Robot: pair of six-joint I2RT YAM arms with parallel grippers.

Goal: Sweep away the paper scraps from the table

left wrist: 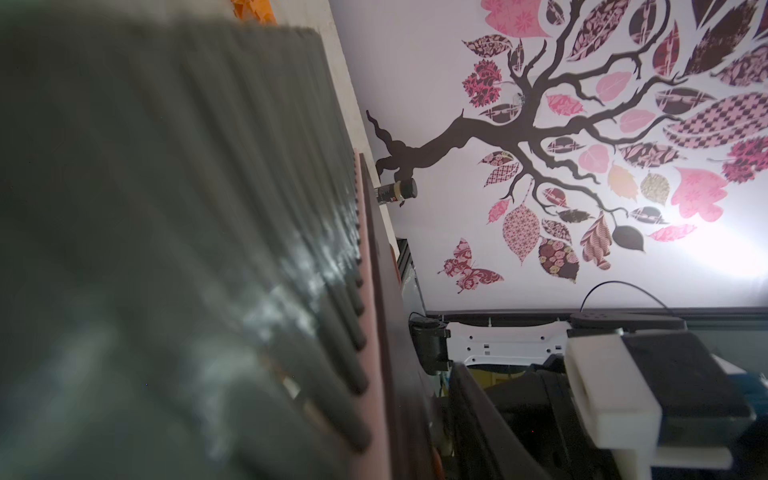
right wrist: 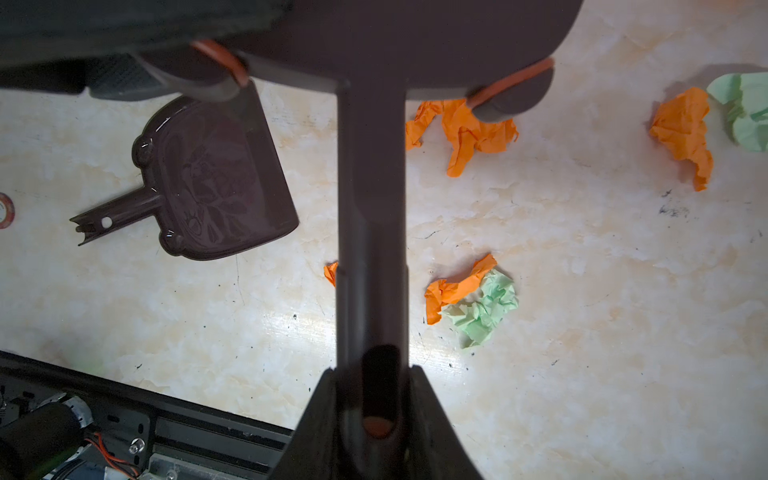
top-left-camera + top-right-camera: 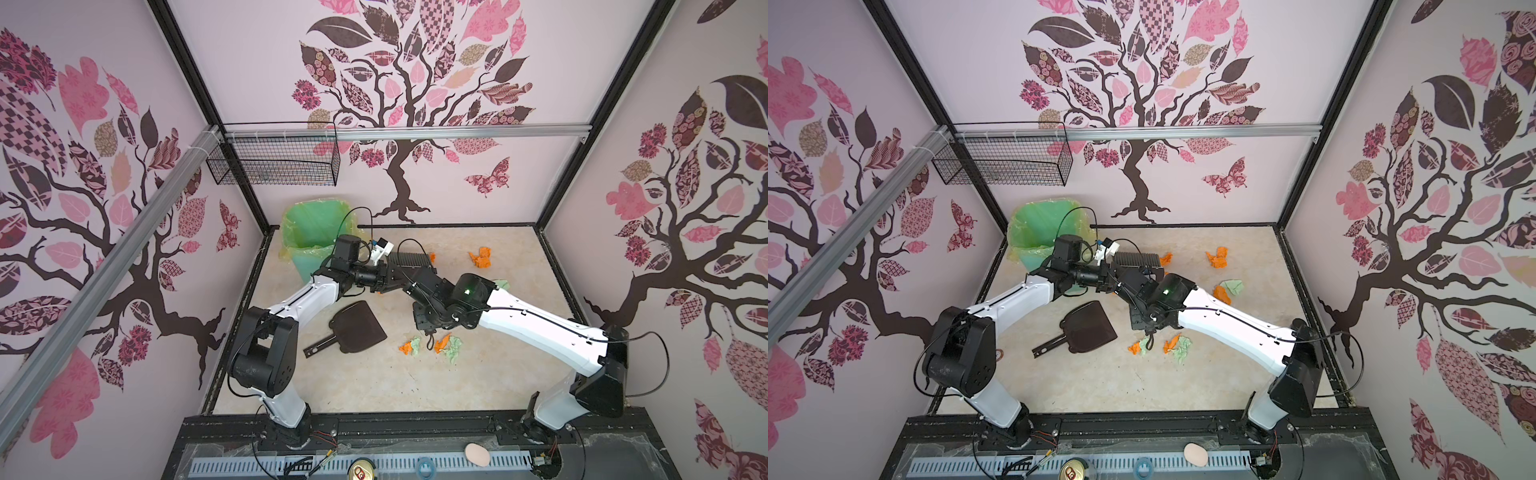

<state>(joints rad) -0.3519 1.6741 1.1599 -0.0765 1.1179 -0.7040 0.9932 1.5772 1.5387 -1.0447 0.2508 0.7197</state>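
From the left, the dustpan [image 3: 359, 328] lies flat on the table [image 3: 374, 386]. Behind it the left gripper [image 3: 383, 279] sits at the head of the brush [image 3: 409, 259], a finger on either side, though I cannot tell whether they pinch it. The right gripper [image 2: 370, 376] is clamped on the brush handle, and the paper scraps [image 3: 449, 347] lie clear of both: two orange-and-green clumps in front of the grippers, right of the dustpan, others farther right and back.

A wire basket [image 3: 274, 164] hangs from the back rail [image 3: 415, 133]; a can [image 3: 361, 471] and pale egg [image 3: 478, 454] sit up front.
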